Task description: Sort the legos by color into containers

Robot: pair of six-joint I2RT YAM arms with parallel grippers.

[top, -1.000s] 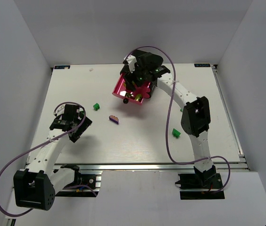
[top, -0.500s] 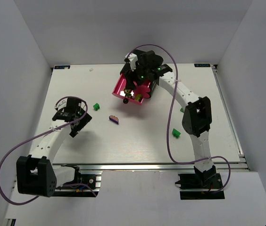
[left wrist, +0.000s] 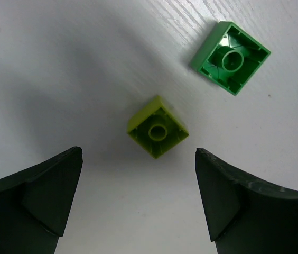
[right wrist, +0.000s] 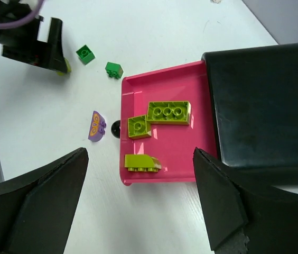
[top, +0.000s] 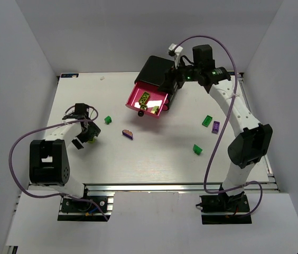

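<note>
Smooth, shiny plastic yellow-green brick (left wrist: 158, 127) at frame centre; glossy plastic pink drawer (right wrist: 183, 153) and glossy black box (right wrist: 265, 100) at right; white worktop (left wrist: 48, 58) matt, faintly wood-grained

Bright, even light falls from above on the white wood-grain tabletop (top: 154, 159), so shadows in the top view are faint and short. The glossy black rounded box (top: 153, 70) carries a pale sheen, and the magenta-pink plastic drawer (top: 134, 99) glints. In the left wrist view a broad soft shadow greys the upper left. There the small yellow-green square brick (left wrist: 158, 133) is sharp, while the black fingers (left wrist: 38, 196) of the left gripper (left wrist: 138, 152) are blurred. The right gripper (right wrist: 140, 151) is equally soft-edged in its own view, and the scene behind it is crisp.
</note>
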